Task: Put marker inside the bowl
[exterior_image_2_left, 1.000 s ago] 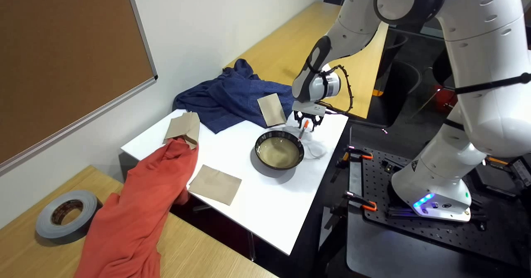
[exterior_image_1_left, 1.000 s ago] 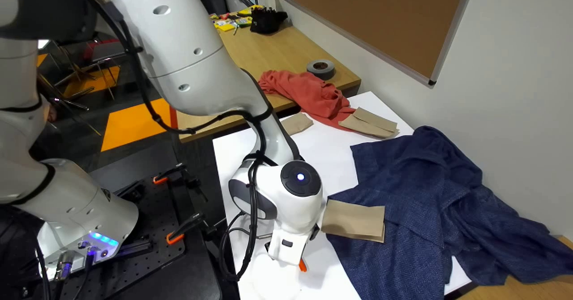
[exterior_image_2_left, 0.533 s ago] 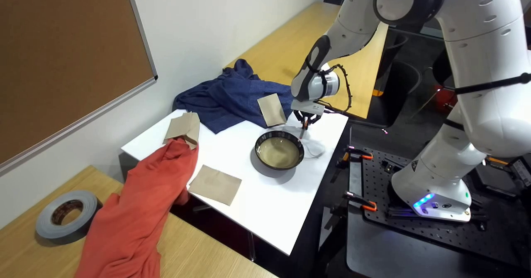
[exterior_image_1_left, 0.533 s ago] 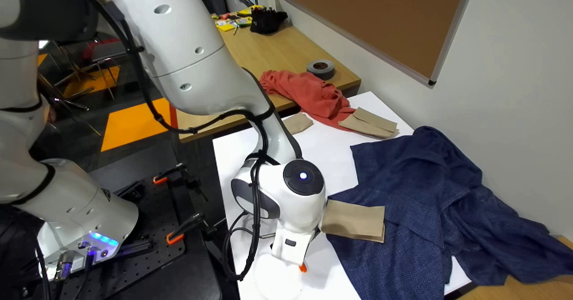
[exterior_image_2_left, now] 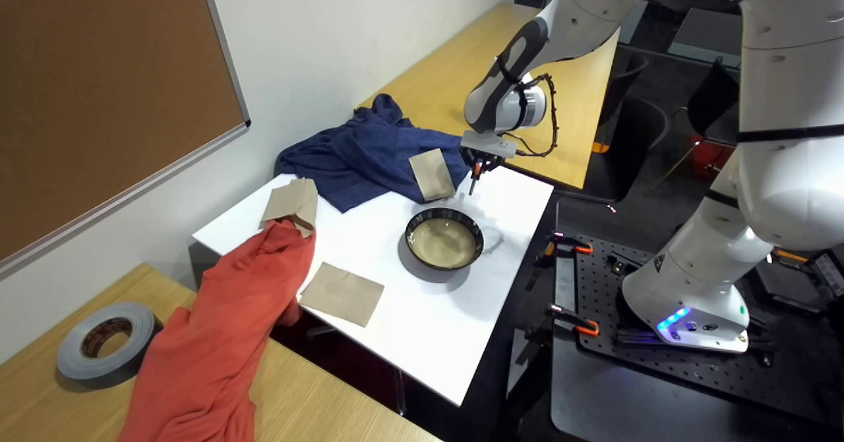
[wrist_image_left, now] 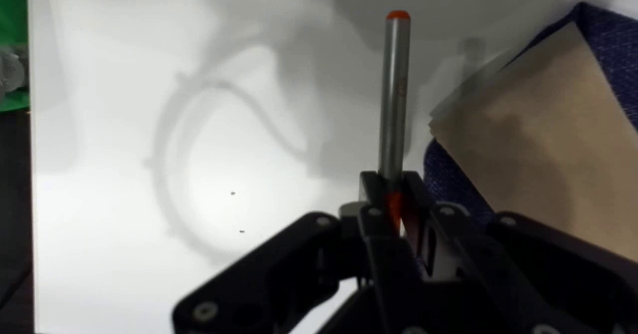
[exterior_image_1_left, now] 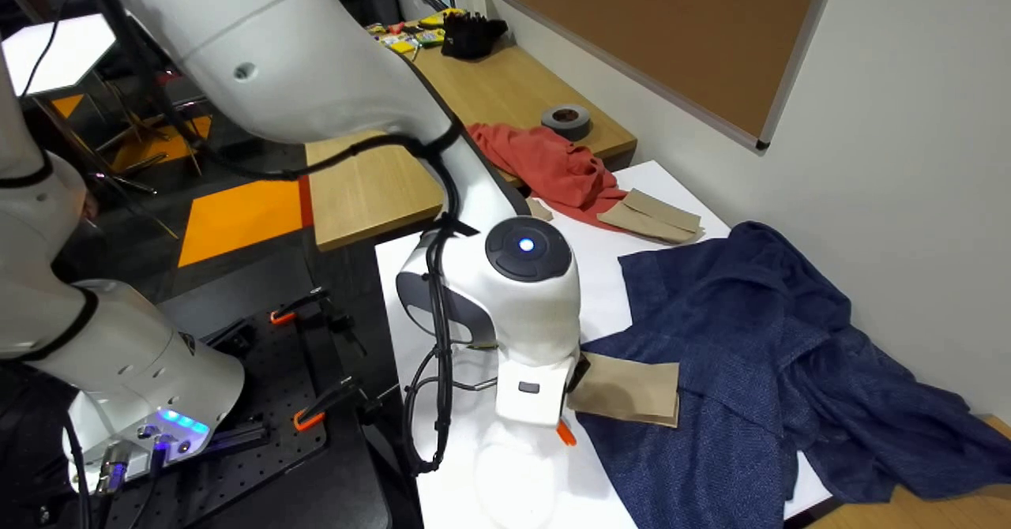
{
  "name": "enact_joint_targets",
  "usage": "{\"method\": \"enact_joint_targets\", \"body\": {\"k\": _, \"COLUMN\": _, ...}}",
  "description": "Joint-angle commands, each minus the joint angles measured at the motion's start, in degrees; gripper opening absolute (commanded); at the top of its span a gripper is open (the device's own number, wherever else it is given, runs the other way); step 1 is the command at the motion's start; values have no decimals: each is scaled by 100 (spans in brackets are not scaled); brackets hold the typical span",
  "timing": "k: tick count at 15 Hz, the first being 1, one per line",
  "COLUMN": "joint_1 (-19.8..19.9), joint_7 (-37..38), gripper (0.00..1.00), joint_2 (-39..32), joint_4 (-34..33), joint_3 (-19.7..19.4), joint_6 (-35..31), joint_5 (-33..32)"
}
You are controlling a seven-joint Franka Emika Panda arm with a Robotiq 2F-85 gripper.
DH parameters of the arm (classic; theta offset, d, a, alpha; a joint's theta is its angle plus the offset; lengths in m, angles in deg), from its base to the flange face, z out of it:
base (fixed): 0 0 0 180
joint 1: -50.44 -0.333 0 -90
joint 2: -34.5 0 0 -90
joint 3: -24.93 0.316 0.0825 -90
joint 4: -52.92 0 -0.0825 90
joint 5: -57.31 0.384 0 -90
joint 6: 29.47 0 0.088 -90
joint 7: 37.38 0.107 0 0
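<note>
Marker point(wrist_image_left: 395, 94) in the grip, wrist view first! The tool point(wrist_image_left: 391, 184) is pinched narrow on its orange end, and the silver barrel runs free to an orange tip at the far side. Off to the right, brown paper point(wrist_image_left: 538, 139) overlaps a navy cloth point(wrist_image_left: 451, 182); no bowl shows here.

Now an exterior view, and there it is: the bowl point(exterior_image_2_left: 443, 241), resting on the table point(exterior_image_2_left: 409, 323), near and left of the tool. The marker hangs slightly tilted, tip down, seemingly clear of the table and apart from the dark rim. So the carry looks to be the step in hand: pick-up done, placing not. What's wanted next? A swing left and near, tip above the rim, then down over the pale inside and let go.

In an exterior view, just the orange part of the marker point(exterior_image_1_left: 566, 433) pokes out below the white wrist point(exterior_image_1_left: 533, 320); the bowl can't be seen, and the grip is hidden.
</note>
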Motion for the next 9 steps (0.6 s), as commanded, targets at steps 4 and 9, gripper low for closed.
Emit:
{"method": "enact_joint_targets", "body": {"k": 4, "joint_1": -352, "joint_7": -1006, "gripper": 4, "joint_2": 1944, "joint_4": 1155, "joint_3": -75, "joint_6": 122, "joint_5": -967}}
{"method": "enact_joint_targets", "body": {"k": 9, "joint_1": -569, "joint_7": -1591, "gripper": 4, "joint_2": 2798, "joint_4": 1671, "joint_3": 275, "joint_6": 206, "joint_5": -1535}}
